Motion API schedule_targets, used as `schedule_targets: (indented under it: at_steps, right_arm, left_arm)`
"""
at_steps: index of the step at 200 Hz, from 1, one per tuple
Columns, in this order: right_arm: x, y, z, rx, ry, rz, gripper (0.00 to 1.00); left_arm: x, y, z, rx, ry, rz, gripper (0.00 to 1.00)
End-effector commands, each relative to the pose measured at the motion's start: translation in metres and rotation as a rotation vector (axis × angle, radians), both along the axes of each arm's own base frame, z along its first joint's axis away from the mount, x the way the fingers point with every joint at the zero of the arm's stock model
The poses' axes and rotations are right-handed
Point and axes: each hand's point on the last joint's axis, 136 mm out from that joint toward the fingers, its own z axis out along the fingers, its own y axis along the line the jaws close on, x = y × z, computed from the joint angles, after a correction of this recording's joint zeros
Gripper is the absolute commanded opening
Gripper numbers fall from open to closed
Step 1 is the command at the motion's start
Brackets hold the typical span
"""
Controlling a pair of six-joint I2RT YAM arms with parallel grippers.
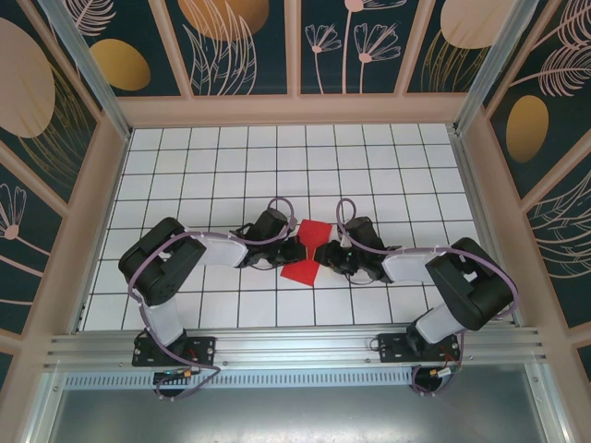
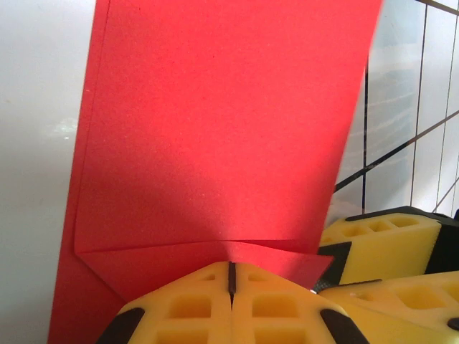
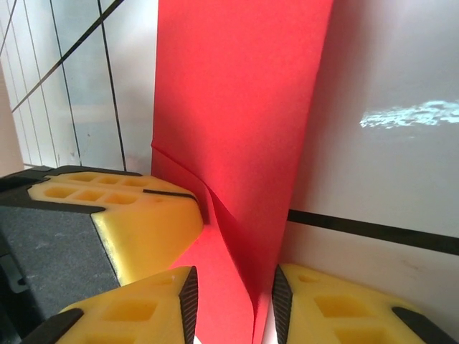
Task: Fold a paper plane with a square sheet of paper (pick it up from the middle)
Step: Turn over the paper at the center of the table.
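The white gridded table (image 1: pixel 185 166) is lying under both arms, the left arm (image 1: pixel 162 263) and right arm (image 1: pixel 471 277) bending inward so that their tips are meeting near the middle, a little toward the near edge. The paper (image 1: pixel 303 269) is sitting between those tips, red and creased, narrowing at the waist where the grippers are closing in from either side; whether it is touching the table cannot be told.

In the left wrist view the paper (image 2: pixel 215 129) is rising as a tall red panel with a folded flap crossing its lower part. The left gripper (image 2: pixel 231 276) is pressing its yellow fingers together, pinching that flap's lower edge. The right gripper's fingers (image 2: pixel 380 240) are showing just beside it.

In the right wrist view the right gripper (image 3: pixel 233 283) is standing spread, the paper (image 3: pixel 237 107) passing through the gap between its pads. A left finger (image 3: pixel 136 211) is touching the paper at a wrinkled crease
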Motion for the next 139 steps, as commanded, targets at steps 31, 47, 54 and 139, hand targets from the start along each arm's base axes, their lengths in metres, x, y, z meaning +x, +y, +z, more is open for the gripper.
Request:
schedule_targets:
  at_steps: [31, 47, 54, 139]
  right_arm:
    - [-0.001, 0.005, 0.002, 0.05, -0.019, 0.019, 0.25]
    - [-0.001, 0.006, 0.002, 0.05, -0.023, 0.032, 0.22]
    - [-0.002, 0.007, 0.001, 0.05, -0.022, 0.039, 0.22]
    - [0.01, 0.0, 0.025, -0.081, -0.083, 0.091, 0.0]
  left_arm:
    - [-0.003, 0.001, 0.0, -0.008, -0.001, 0.013, 0.03]
    - [-0.002, 0.001, 0.001, -0.011, -0.003, 0.017, 0.03]
    - [-0.001, 0.001, 0.003, -0.015, -0.006, 0.017, 0.03]
    - [0.015, 0.013, 0.049, -0.049, -0.14, 0.125, 0.13]
